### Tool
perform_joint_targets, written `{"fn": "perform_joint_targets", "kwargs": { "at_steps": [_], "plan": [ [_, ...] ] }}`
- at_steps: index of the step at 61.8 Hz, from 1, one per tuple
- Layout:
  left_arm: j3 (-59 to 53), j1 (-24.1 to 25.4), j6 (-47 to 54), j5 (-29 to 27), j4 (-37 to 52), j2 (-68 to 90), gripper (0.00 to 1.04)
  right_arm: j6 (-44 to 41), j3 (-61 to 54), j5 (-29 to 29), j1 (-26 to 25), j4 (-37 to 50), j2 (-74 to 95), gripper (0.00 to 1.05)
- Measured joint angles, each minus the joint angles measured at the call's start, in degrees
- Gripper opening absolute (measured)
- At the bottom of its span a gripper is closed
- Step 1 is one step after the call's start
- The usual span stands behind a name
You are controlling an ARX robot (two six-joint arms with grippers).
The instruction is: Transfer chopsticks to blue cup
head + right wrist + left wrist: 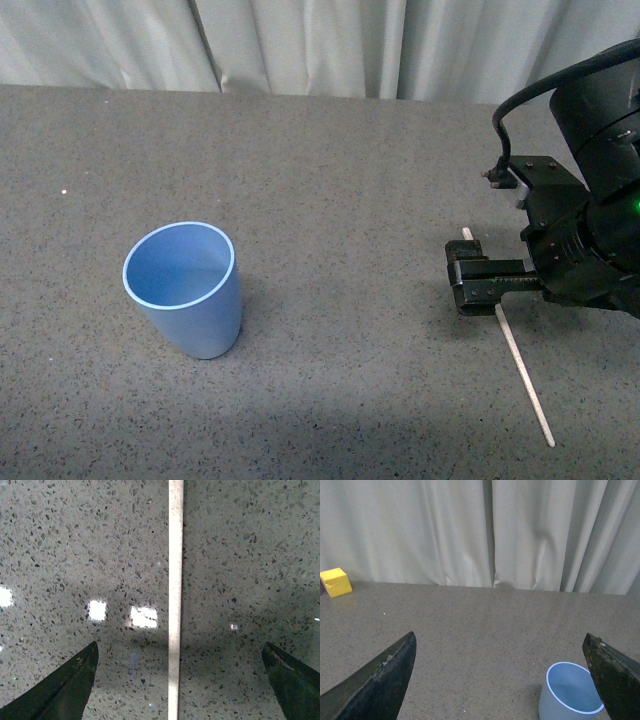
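Note:
The blue cup (185, 287) stands upright and empty on the grey table, left of centre. It also shows in the left wrist view (571, 691), beside my open left gripper (500, 680), which is out of the front view. The chopstick (521, 358), a thin pale stick, lies flat on the table at the right. My right gripper (468, 280) hangs open directly over the stick's upper part. In the right wrist view the chopstick (175, 600) runs straight between the two spread fingers, untouched, midway in the right gripper (180, 680).
A grey speckled table (350, 170) spans the view, with a pale curtain (300, 45) behind it. A yellow block (335, 582) sits at the table's far edge in the left wrist view.

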Motion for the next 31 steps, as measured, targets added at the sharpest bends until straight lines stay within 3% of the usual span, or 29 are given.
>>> {"fn": "perform_joint_targets", "kwargs": {
  "at_steps": [31],
  "plan": [
    [0.0, 0.0, 0.0, 0.0, 0.0, 0.0, 0.98, -0.3, 5.0, 2.2, 1.4, -5.7, 3.9, 0.19]
  ]
}}
